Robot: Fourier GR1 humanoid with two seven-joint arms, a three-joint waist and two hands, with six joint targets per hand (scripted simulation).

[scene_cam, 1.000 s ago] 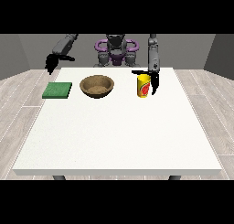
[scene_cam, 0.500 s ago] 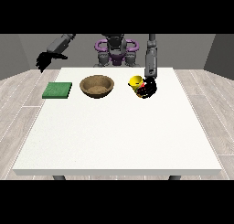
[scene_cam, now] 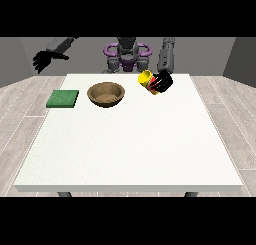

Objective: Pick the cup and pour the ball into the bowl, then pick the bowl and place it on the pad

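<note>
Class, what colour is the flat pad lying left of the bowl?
Green; the pad shows plainly in the front view.

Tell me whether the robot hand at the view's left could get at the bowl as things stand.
Probably yes. That robot hand hangs raised beyond the table's far left corner, holding nothing, and only the flat green pad lies between it and the bowl. The other robot hand, tilting the cup, stays right of the bowl.
</note>
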